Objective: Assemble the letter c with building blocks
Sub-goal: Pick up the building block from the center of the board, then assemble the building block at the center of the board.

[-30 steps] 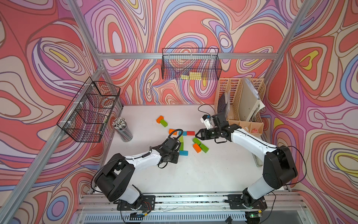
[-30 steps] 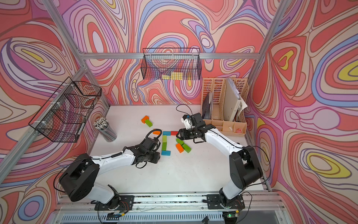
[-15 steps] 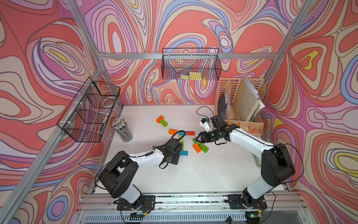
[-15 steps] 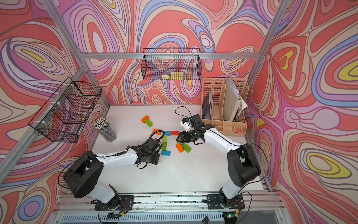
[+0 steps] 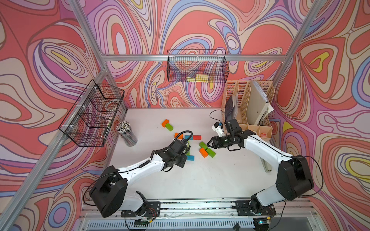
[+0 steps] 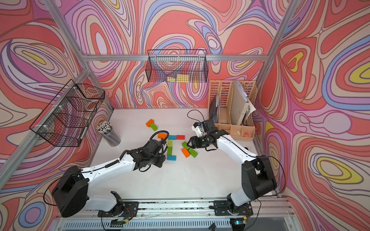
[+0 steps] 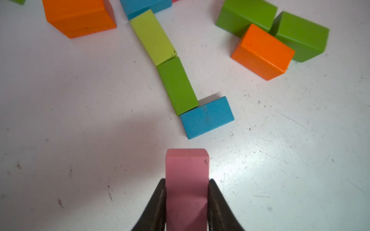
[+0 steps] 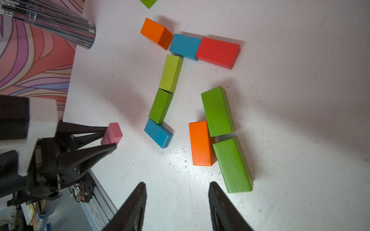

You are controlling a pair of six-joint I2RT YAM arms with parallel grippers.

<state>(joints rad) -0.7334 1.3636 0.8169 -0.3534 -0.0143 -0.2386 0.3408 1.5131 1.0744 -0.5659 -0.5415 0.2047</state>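
Pinching a small pink rectangular painted block (image 7: pixel 187 166) between its black fingers (image 7: pixel 158 200), the left gripper (image 7: pixel 187 181) holds it low over the scuffed white tabletop (image 7: pixel 70 120). The block is just short of the lower blue rectangular block (image 7: pixel 207 118) and apart from it (whether the pink piece rests on the surface I cannot tell). A second ago these jaws stood wider; they have since drawn in onto the block.

The lower blue piece ends a column with a dark green oblong block (image 7: pixel 177 86) and a lime green oblong block (image 7: pixel 153 37), touching end to end. Across the column's far end run an orange cuboid block (image 8: pixel 156 33), an upper blue block (image 8: pixel 185 47) and a red flat block (image 8: pixel 218 53). None of these has shifted.

The right gripper (image 8: pixel 177 184) hangs with its jaws spread and nothing between them, near a loose cluster of two green long blocks (image 8: pixel 217 111) and an orange flat block (image 8: pixel 200 143). Its arm has edged slightly toward that cluster. A further orange block (image 5: pixel 165 122) and a further green block (image 5: pixel 169 127) lie touching, well apart toward the back wall.
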